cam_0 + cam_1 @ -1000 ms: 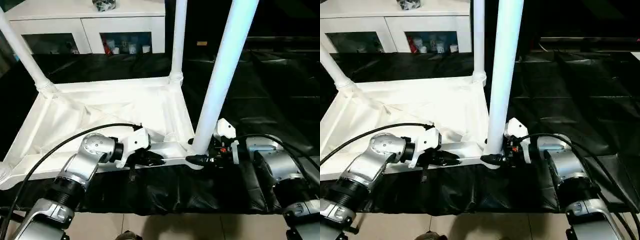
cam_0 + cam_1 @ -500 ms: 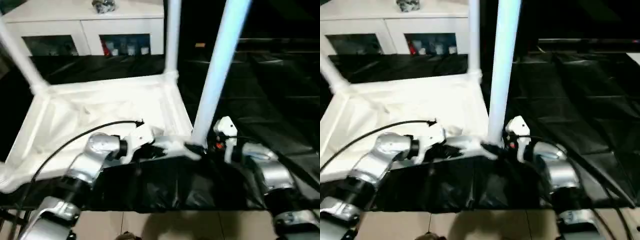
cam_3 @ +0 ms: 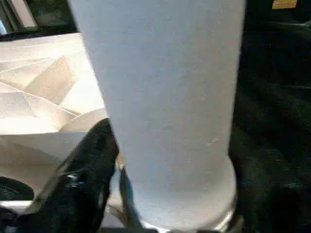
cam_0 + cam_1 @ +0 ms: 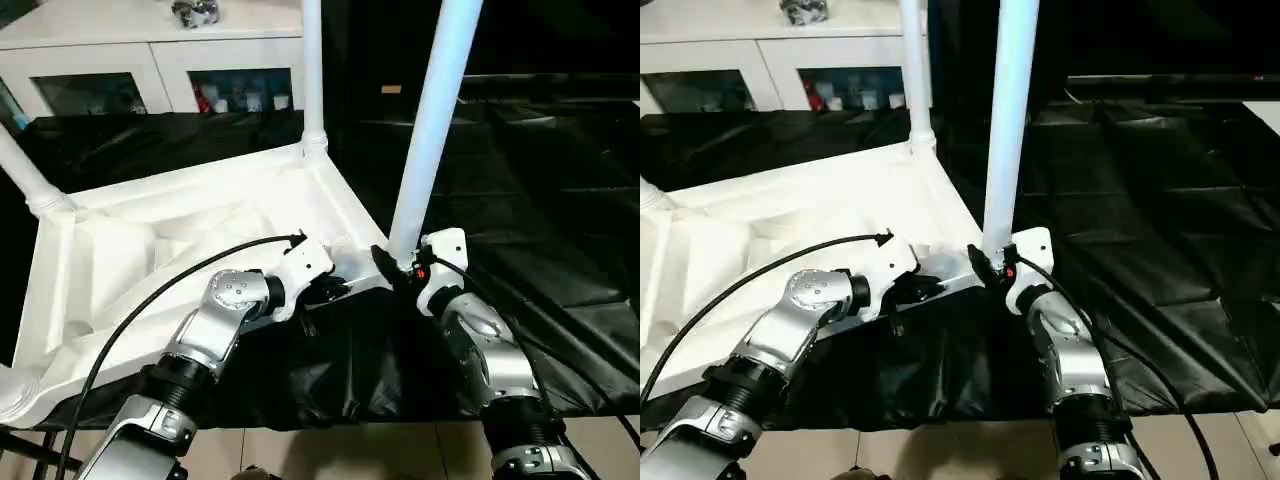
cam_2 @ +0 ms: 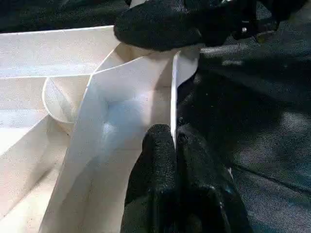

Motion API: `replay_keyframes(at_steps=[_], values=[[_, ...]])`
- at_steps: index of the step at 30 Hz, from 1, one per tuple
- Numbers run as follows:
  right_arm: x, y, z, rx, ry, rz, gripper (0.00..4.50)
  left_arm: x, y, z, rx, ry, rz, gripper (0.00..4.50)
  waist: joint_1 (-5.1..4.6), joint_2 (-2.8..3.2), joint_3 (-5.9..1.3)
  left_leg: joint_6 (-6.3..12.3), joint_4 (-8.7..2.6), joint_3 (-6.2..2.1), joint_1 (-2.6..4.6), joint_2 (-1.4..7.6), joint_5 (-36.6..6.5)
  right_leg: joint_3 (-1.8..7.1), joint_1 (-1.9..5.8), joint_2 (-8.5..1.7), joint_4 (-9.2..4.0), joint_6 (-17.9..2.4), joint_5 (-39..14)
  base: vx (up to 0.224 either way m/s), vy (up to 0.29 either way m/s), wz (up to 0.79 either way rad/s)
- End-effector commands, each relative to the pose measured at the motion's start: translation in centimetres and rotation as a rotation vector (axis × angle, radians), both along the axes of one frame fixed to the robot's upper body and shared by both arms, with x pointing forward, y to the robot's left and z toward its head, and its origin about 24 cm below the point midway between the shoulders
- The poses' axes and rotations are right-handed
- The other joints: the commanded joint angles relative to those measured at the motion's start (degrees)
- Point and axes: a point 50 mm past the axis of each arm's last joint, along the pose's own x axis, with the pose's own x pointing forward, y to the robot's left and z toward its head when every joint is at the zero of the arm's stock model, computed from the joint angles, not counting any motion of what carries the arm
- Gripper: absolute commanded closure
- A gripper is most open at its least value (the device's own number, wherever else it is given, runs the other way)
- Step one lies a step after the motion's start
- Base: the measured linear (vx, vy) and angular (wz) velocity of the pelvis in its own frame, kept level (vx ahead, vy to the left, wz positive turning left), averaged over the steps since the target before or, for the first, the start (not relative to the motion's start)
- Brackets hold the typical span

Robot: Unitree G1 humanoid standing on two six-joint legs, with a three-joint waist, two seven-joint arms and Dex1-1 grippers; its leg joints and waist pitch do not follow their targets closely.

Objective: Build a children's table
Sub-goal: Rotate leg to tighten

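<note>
The children's table lies upside down: its white tabletop shows the ribbed underside. Three white legs stand up in corner sockets: one at the far corner, one at the left, one at the near right corner. My right gripper sits at the base of that near leg, shut around it, with one black finger against its side. My left gripper is shut on the thin near rim of the tabletop, close to the same corner.
A black sheet covers the work surface, hanging over its front edge above tiled floor. A white cabinet with glass doors stands behind the table. Black cables run along both forearms.
The tabletop has turned on the sheet, so its near edge now slants and the near right corner sits farther from me. My right forearm has swung from sideways to pointing ahead.
</note>
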Motion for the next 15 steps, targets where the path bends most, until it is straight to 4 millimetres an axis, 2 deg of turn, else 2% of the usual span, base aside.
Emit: replay_keyframes(at_steps=[1,4,6,8,9,11,13,15], values=[[-1.0,4.8,-0.3,0.013,0.017,0.249,0.67,-0.2,-2.8,1.2,-0.037,-0.052,-0.078,4.5,0.13,-0.54,-2.6,2.04,-4.66,-1.41,0.34,3.08,-13.71,2.74,2.08,-4.95,-4.95,-10.89,-13.1,0.0,0.0,0.0],[0.2,1.6,0.2,-0.087,-0.022,0.222,0.62,-0.3,-1.3,1.3,-0.028,-0.051,-0.115,4.5,0.22,-0.49,-2.68,2.18,-4.56,-1.44,0.28,3.12,-12.9,2.72,2.13,-5.01,-4.96,-10.79,-13.25,0.0,0.0,0.0],[0.3,0.4,0.6,-0.1,-0.022,0.282,0.62,-0.4,-0.5,1.3,-0.021,-0.043,-0.134,4.5,0.22,-0.49,-3.08,3.1,-4.14,-1.36,0.07,3.06,-10.81,2.71,2.47,-5.02,-4.45,-11.71,-9.59,0.0,0.0,0.0],[0.1,-0.2,0.7,-0.125,-0.019,0.356,0.62,-0.5,0.0,1.3,-0.009,-0.032,-0.153,4.5,0.39,-0.57,-3.35,5.14,-3.59,-1.21,-0.29,3.0,-6.11,2.59,2.71,-4.84,-3.64,-13.15,-1.47,0.0,0.0,0.0],[0.0,-0.5,0.8,-0.136,-0.019,0.402,0.62,-0.6,0.4,1.2,0.008,-0.028,-0.165,4.5,0.54,-0.53,-3.49,5.62,-3.43,-1.16,-0.12,3.02,-5.43,2.52,2.64,-4.79,-3.44,-13.59,0.15,0.0,0.0,0.0],[-0.2,-0.8,0.9,-0.146,-0.014,0.453,0.62,-0.6,0.8,1.2,0.029,-0.026,-0.175,4.5,0.77,-0.58,-3.81,7.65,-2.96,-1.07,-0.27,3.11,-2.93,2.33,2.73,-4.73,-2.76,-15.0,5.77,0.0,0.0,0.0],[-0.5,-1.5,1.0,-0.171,0.0,0.551,0.62,-0.6,1.7,1.2,0.061,-0.017,-0.194,4.5,1.03,-0.57,-3.73,8.6,-2.75,-0.99,-0.45,3.12,-2.59,2.12,2.67,-4.64,-2.59,-15.53,6.34,0.0,0.0,0.0],[-0.7,-2.0,1.0,-0.196,0.023,0.63,0.62,-0.6,2.5,1.2,0.088,-0.005,-0.214,4.5,1.23,-0.5,-3.51,8.51,-2.84,-0.96,-0.36,3.28,-4.49,1.96,2.52,-4.68,-2.87,-15.5,2.97,0.0,0.0,0.0]])
